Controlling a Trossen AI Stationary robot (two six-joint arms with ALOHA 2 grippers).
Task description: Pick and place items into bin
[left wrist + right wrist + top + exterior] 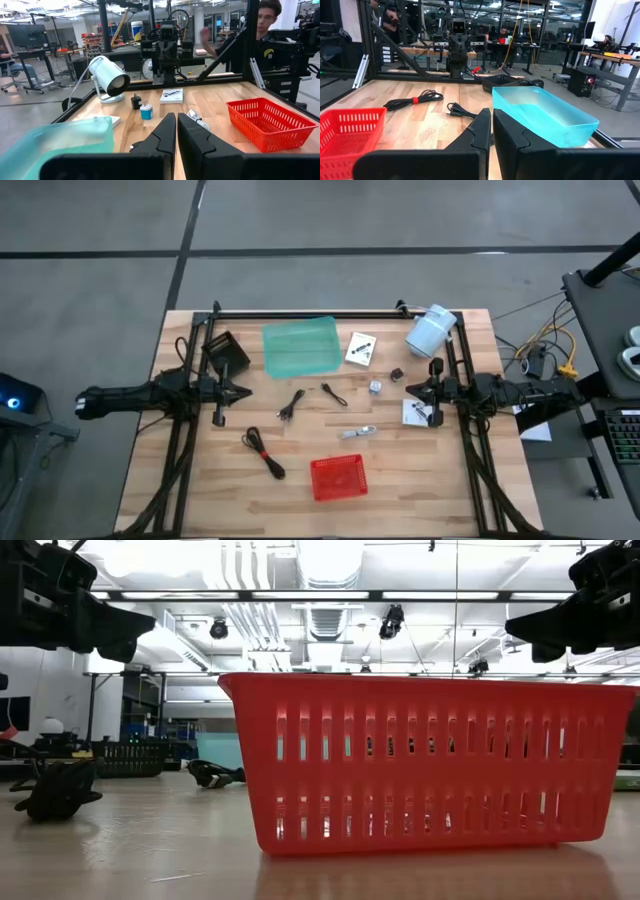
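Note:
Loose items lie on the wooden table: black coiled cables (291,404) (333,393), a cable with a red tie (263,452) (415,100), white cards (361,348) (415,412), a small silver part (375,387) and a black part (397,374). A teal bin (300,346) stands toward the far edge. A red basket (338,477) stands near the near edge. My left gripper (228,390) (176,135) hovers shut at the table's left. My right gripper (418,390) (491,132) hovers shut at the right, beside a card. Both hold nothing.
A large white cylinder (430,330) lies at the far right corner, and a black box (228,352) sits near the left arm. A black frame rims the table's far and side edges. A person (265,20) stands beyond the table's right side.

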